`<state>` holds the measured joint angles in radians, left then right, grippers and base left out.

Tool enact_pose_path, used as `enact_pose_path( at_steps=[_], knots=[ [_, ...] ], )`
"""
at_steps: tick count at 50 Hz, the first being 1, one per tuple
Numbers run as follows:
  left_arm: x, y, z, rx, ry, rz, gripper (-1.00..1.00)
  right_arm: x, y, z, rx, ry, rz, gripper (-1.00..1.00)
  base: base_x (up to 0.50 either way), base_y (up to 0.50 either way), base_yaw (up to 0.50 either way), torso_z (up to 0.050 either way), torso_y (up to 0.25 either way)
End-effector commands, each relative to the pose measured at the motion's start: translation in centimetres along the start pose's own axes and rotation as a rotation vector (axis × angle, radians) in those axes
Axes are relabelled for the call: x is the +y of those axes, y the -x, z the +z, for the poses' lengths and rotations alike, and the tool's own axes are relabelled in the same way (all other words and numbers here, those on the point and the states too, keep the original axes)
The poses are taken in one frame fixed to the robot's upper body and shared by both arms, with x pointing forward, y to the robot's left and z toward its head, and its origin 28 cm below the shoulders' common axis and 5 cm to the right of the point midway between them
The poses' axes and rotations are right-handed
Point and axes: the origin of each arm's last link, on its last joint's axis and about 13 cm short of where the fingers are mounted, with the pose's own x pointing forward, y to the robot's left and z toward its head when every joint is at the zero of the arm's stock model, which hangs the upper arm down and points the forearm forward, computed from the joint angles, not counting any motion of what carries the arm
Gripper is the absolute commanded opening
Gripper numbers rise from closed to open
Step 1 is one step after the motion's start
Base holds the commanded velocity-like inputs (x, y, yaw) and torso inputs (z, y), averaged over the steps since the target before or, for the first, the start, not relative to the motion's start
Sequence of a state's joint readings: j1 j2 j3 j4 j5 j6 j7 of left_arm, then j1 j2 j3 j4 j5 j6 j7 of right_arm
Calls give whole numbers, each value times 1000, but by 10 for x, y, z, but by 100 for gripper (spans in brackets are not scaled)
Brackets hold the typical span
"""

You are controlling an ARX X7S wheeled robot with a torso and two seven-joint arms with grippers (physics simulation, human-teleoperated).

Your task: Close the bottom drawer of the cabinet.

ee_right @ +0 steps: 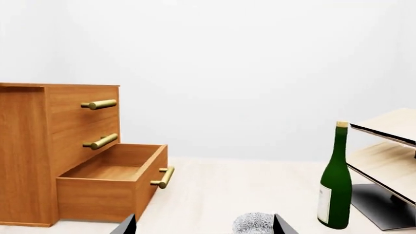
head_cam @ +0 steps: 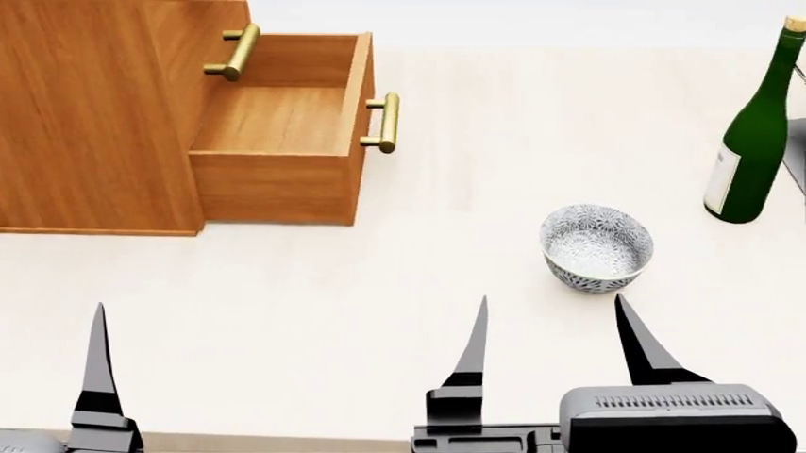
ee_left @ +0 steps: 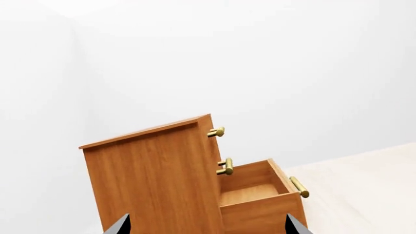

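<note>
Bottom drawer (head_cam: 283, 132) standing pulled out from the cabinet (head_cam: 89, 113)

Both grippers are hanging well short of the cabinet, the right gripper (head_cam: 554, 330) and the left gripper (ee_left: 206, 225) spread wide, gripping nothing; a bowl (head_cam: 596, 247) and bottle (head_cam: 753, 132) are sitting off to the cabinet's right.

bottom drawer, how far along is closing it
Nothing looks done: the bottom drawer stands pulled well out of the cabinet, empty inside. Nothing is in hand either; the left tool and right tool hang open, apart from its brass handle. Left: reach the front and push it in.
</note>
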<state>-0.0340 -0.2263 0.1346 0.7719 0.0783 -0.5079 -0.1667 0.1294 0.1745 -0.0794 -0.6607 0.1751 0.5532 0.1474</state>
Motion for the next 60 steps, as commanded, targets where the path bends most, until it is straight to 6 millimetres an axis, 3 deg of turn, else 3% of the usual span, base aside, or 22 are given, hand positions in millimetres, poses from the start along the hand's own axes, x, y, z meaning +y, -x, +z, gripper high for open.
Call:
enact_pose_path(
  at_steps=[1,36,44,60],
  knots=[
    [-1,1,0,-2,-7,-1,100,-1,1,-1,-1,-4,3,100,0,500,0,0,0],
    [-5,-4,-2,-7,-26,-6,100,-3,3,-2,-2,-3,-11,100,0,498,0,0,0],
    [-5,-3,-4,0,-27,-6,100,-4,1,-4,13,-15,-83,100,0,42,0,0,0],
    [-6,-3,-6,4,-29,-3,100,-4,0,0,17,-64,-14,100,171,1,0,0,0]
  ],
)
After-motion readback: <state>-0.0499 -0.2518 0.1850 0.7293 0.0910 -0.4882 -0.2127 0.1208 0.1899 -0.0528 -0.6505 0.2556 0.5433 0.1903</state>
